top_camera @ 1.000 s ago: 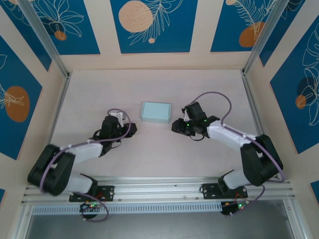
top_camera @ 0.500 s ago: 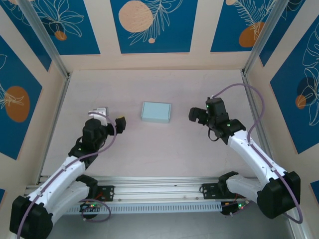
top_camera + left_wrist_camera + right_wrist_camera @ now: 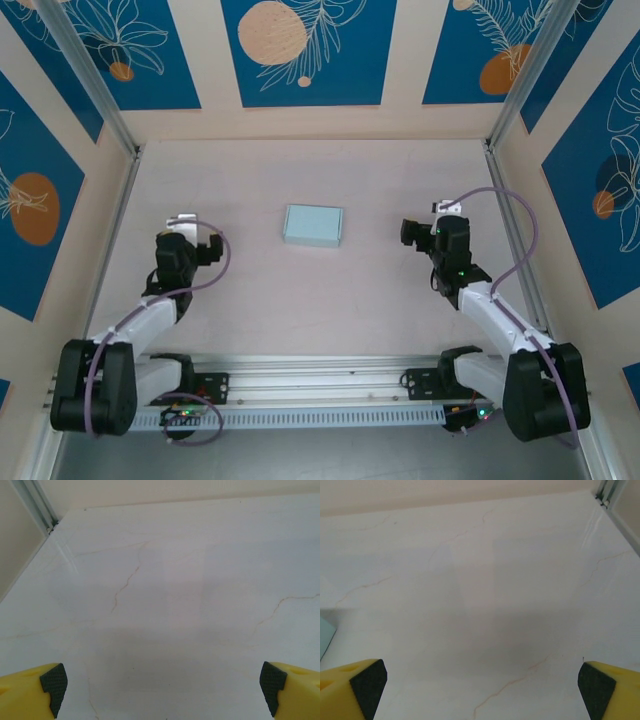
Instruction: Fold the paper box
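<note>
The paper box point(image 3: 312, 225) is a small, shallow, pale light-blue rectangle lying closed in the middle of the table. A sliver of it shows at the left edge of the right wrist view point(image 3: 324, 636). My left gripper point(image 3: 197, 233) stands well to the box's left, open, with nothing between its yellow fingers point(image 3: 35, 690); in the left wrist view the left gripper point(image 3: 162, 687) looks over bare marbled tabletop. My right gripper point(image 3: 428, 221) stands to the box's right, also open and empty, its jaws point(image 3: 482, 682) wide apart over bare table. Neither gripper touches the box.
The white marbled table point(image 3: 300, 300) is walled by cream-and-blue panels point(image 3: 308, 50) at the back and sides. Aluminium posts point(image 3: 120, 150) stand at the back corners. A metal rail point(image 3: 320, 375) holding both arm bases runs along the near edge.
Both grippers have opened wide and drawn away from the box, the left one out to the left, the right one out to the right. The box has not moved.
</note>
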`<state>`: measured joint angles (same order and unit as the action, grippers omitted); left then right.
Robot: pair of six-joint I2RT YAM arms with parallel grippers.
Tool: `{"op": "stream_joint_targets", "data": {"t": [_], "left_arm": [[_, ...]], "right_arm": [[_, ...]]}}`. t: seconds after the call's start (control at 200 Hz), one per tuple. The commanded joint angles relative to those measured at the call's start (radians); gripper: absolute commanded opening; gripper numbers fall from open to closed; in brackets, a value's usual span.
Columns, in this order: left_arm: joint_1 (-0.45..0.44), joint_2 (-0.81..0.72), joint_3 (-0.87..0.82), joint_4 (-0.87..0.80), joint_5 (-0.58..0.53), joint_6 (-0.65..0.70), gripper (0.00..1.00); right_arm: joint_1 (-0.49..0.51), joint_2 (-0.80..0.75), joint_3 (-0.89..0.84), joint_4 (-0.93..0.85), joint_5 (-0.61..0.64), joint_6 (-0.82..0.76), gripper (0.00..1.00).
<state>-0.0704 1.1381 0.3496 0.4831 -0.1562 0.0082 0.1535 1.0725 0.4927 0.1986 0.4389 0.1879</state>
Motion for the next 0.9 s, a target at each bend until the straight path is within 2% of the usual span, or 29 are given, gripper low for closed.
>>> {"op": "stream_joint_targets", "data": {"t": [0.0, 0.3, 0.4, 0.545, 0.83, 0.895], "left_arm": [[0.012, 0.034, -0.037, 0.191, 0.094, 0.049, 1.00], [0.012, 0.183, -0.059, 0.355, 0.193, 0.044, 1.00], [0.012, 0.271, -0.075, 0.477, 0.197, 0.056, 1.00], [0.012, 0.401, -0.026, 0.511, 0.226, 0.072, 1.00], [0.027, 0.400, 0.041, 0.370, 0.251, 0.058, 1.00], [0.034, 0.403, 0.052, 0.352, 0.218, 0.037, 1.00]], "right_arm": [[-0.020, 0.036, -0.037, 0.207, -0.065, -0.038, 0.99], [-0.032, 0.147, -0.102, 0.387, -0.133, -0.072, 1.00], [-0.033, 0.192, -0.105, 0.433, -0.133, -0.102, 1.00], [-0.035, 0.265, -0.098, 0.506, -0.147, -0.148, 1.00], [-0.089, 0.386, -0.103, 0.607, -0.296, -0.148, 1.00], [-0.109, 0.398, -0.108, 0.627, -0.336, -0.138, 1.00]]}}
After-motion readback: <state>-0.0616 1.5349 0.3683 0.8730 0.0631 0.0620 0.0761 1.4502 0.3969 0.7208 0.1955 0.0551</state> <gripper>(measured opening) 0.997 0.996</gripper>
